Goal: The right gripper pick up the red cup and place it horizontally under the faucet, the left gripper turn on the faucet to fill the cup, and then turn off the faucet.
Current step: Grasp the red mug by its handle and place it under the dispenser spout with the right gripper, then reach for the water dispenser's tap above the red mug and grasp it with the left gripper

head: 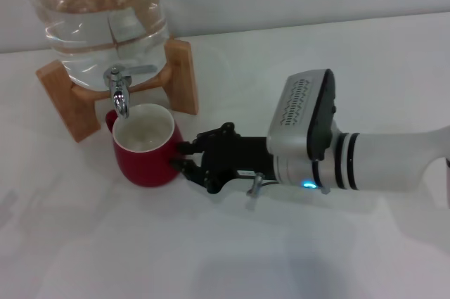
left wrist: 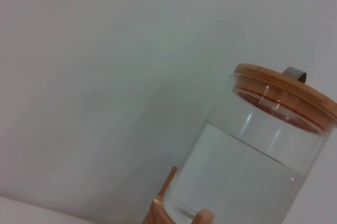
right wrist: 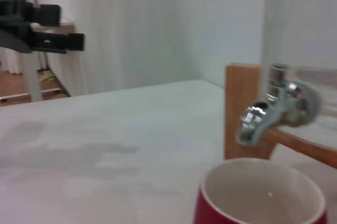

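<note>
Faucet [head: 119, 91], a small chrome spigot on the clear water jar [head: 98, 17], points straight down into the squat dark-red ceramic cup [head: 145, 153] standing upright near the table's [head: 105, 257] back-left corner. The black two-finger right gripper [head: 184, 158] sits at the cup's right wall, fingers slightly parted, touching or just off it. The black left gripper [right wrist: 37, 26] is well away from the faucet's lever, so it has the longer reach; how wide it stands I cannot tell.
</note>
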Available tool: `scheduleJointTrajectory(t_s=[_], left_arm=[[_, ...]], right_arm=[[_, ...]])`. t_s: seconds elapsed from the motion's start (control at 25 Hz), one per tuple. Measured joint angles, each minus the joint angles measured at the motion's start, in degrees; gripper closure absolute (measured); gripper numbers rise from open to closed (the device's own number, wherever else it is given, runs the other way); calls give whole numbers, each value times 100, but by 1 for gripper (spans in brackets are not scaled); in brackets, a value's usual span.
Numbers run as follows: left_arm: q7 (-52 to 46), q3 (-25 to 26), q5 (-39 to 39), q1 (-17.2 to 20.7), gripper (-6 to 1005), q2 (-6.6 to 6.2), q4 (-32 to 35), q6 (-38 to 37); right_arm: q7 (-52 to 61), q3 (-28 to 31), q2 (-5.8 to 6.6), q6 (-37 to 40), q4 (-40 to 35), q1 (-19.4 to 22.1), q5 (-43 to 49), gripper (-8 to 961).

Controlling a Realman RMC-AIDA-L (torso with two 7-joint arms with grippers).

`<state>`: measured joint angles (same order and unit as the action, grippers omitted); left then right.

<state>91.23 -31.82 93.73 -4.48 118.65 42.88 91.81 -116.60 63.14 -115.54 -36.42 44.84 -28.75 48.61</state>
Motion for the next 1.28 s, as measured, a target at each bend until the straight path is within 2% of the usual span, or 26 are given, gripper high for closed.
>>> scheduleJointTrajectory(t_s=[0.28,0.6,0.84,0.92,1.04,1.16,1.28], left_arm=[[6,0,-15,0,123,0,-6,-6],[7,1,-17,28,123,0,-9,-6],[2,0,-25,24,123,2,-9,-5],[1,0,-30,19,123,7,-8,-1],[0,0,-35,7,123,9,-9,6],[1,0,-58,1,123,9,-8,11],[1,0,-68,19,123,11,-8,16]], right_arm=[[0,-190,-24,21,27,-146,-1,579],[36,109,122,19,41,88,0,567],[227,500,451,-90,241,445,16,559],[471,554,617,-121,284,486,86,556],[732,584,779,-139,289,480,230,551],[914,910,878,-403,242,535,311,547],[919,1610,882,-1098,112,727,322,542]])
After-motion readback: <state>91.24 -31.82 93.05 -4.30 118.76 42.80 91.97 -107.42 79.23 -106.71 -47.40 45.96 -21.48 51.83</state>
